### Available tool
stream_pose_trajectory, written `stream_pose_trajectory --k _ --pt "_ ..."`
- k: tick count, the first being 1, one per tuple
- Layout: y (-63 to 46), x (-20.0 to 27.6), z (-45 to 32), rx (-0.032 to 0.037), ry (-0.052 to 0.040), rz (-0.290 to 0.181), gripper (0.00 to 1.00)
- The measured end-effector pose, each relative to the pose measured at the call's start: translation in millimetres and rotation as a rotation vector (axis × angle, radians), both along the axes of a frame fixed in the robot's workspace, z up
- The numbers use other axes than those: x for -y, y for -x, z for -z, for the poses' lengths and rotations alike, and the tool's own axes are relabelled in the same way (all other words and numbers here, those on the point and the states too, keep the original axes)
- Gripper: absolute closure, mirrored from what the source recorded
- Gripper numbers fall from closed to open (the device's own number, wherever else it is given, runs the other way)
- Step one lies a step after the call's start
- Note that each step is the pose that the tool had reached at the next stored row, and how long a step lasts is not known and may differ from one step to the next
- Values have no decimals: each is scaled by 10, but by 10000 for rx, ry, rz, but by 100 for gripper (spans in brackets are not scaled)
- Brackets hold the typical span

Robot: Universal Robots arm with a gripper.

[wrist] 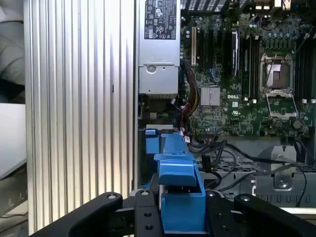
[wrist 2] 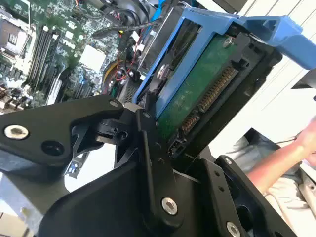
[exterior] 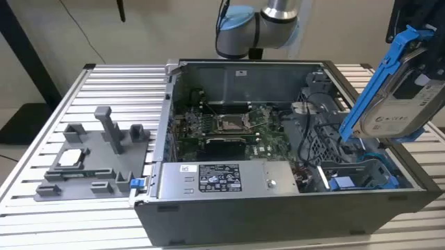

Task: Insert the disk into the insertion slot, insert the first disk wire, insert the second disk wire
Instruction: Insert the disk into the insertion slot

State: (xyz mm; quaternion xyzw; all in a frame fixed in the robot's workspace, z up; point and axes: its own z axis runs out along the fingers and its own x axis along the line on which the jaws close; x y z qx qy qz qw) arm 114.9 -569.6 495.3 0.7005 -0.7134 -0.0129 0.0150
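Observation:
My gripper (exterior: 415, 32) is shut on the disk (exterior: 391, 99), a silver drive with a white label in a bright blue frame. The disk hangs steeply tilted above the case's corner at the exterior view's right, clear of the case. Below it lies the insertion slot (exterior: 356, 176), a grey bay with blue rails and nothing in it. In the second wrist view the black fingers (wrist 2: 148, 123) clamp the disk's edge and its green board (wrist 2: 197, 89) with the connector faces the camera. The first wrist view has the blue frame (wrist: 178, 185) between the fingers, above the slot's blue tab (wrist: 152, 140).
The open computer case (exterior: 278, 224) holds a motherboard (exterior: 230, 125), a grey labelled power-supply box (exterior: 222, 179) and loose black cables (wrist: 222, 153) beside the bay. A grey fixture (exterior: 90, 156) stands on the slatted table at the exterior view's left. A person's hand (wrist 2: 291, 148) is nearby.

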Motion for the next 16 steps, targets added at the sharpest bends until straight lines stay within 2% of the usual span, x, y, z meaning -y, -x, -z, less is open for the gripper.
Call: stream_pose_trajectory --k 6,16 --pt "0 0 3 0 1 0 100" --pt "0 0 73 0 3 -1 100"
